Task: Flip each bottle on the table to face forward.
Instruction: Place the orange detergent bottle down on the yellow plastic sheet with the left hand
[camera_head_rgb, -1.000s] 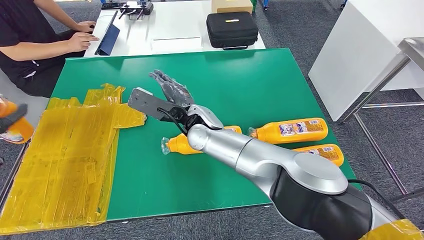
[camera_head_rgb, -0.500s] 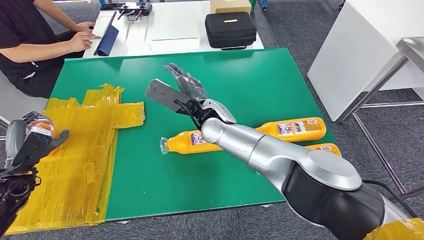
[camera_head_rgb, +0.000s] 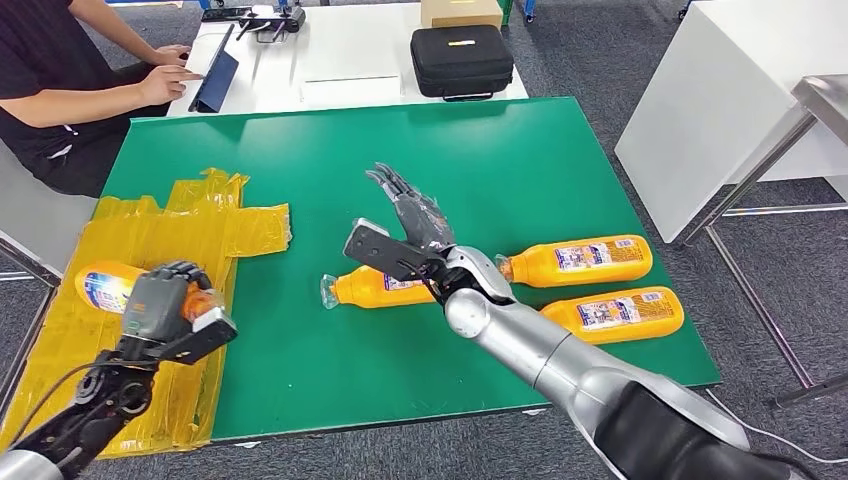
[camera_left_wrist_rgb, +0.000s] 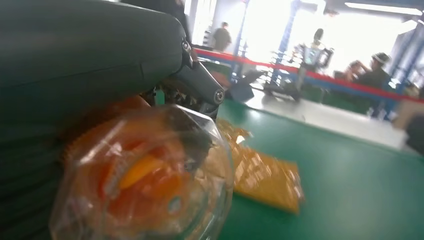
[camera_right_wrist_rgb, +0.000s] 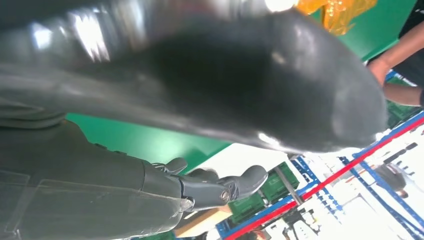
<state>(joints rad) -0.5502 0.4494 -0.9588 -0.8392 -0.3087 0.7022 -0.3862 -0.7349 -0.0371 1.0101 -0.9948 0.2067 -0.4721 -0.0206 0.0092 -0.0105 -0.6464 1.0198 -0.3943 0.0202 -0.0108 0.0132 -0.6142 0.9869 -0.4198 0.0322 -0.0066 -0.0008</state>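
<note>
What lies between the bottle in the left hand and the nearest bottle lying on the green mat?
In the head view, yellow plastic sheeting, then bare green mat, separates the held bottle from the lying bottle.

Layout: three bottles on the mat, one in the left hand.
On the mat (camera_head_rgb: 300, 160), bottle A (camera_head_rgb: 375, 288) lies left of bottle B (camera_head_rgb: 578, 260); bottle C (camera_head_rgb: 612, 314) lies before B. The sheet (camera_head_rgb: 140, 250) covers the mat's left edge; above it the left hand (camera_head_rgb: 165, 305) grips bottle D (camera_head_rgb: 108, 287).

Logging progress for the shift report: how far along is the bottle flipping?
Three bottles on the green mat, and, show labels up, so look done. The left hand holds a bottle over the yellow sheet. The right hand hovers open above one of the three.
</note>
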